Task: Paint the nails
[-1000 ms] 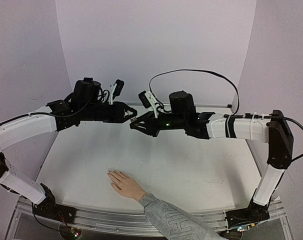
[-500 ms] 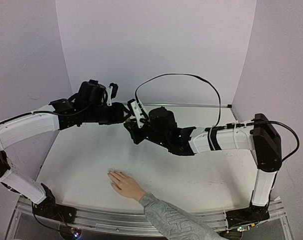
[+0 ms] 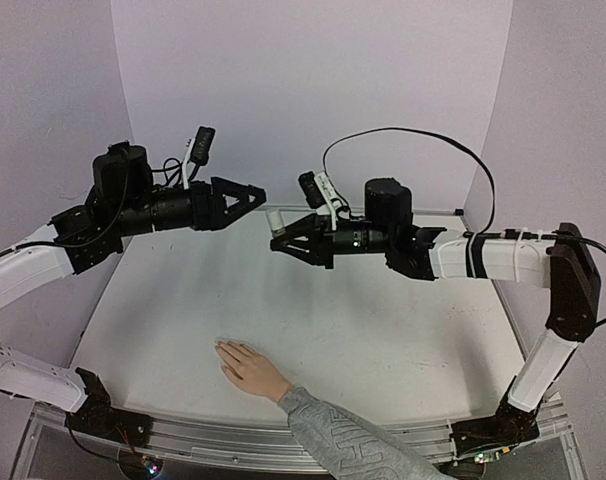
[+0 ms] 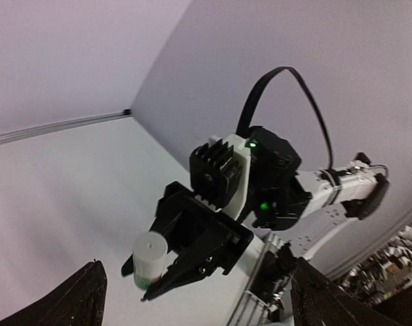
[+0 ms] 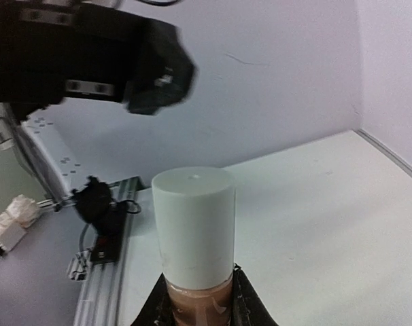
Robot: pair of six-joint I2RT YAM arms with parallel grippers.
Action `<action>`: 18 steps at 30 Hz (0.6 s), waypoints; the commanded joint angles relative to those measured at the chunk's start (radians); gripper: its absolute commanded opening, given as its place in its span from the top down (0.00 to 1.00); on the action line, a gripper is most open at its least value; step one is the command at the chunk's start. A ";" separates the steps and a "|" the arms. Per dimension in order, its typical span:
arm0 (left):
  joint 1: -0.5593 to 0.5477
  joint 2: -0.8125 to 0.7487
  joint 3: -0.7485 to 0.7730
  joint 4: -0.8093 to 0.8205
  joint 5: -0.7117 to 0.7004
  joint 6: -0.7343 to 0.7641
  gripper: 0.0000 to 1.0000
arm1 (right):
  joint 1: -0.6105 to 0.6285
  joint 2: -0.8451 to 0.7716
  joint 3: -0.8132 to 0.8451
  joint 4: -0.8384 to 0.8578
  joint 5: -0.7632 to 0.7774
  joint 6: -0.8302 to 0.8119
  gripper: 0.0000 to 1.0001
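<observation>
Top view, hand: human hand (image 3: 245, 366) lying palm down on the table (image 3: 403, 340) near the front edge, grey sleeve (image 3: 343, 440) trailing behind it.
Top view, nails: the nails (image 3: 224, 349) at the fingertips, aimed toward the far left; too small to judge any polish; well below both grippers and apart from them.
Top view, right gripper: right gripper (image 3: 281, 238) held in the air, clamped on a small bottle (image 3: 274, 221).
Top view, left gripper: left gripper (image 3: 251, 198) raised, spread, holding nothing, near the bottle but not touching.
Left wrist view, fingertips: dark fingertips (image 4: 87, 299) at the lower corners, wide apart and empty; bottle (image 4: 149, 257) ahead between them.
Right wrist view, bottle: white cap (image 5: 194, 221) above brownish liquid; fingers (image 5: 158, 309) pinching the glass below the cap.
Step in hand (judged): getting the cap off, nothing yet painted.
Doing it well: centre the cap between the spread tips, close squarely on the cap alone, twist about the bottle's axis, keep the bottle pinned firmly, then draw straight out to avoid spilling.
</observation>
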 commanded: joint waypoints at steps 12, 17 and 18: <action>0.001 0.105 0.005 0.262 0.374 0.016 0.44 | 0.022 -0.054 0.014 0.219 -0.332 0.137 1.00; -0.001 0.121 0.001 0.262 0.369 0.030 0.49 | 0.021 -0.048 0.017 0.219 -0.297 0.140 1.00; -0.001 0.125 0.002 0.261 0.372 0.031 0.49 | 0.020 -0.046 0.018 0.218 -0.291 0.140 1.00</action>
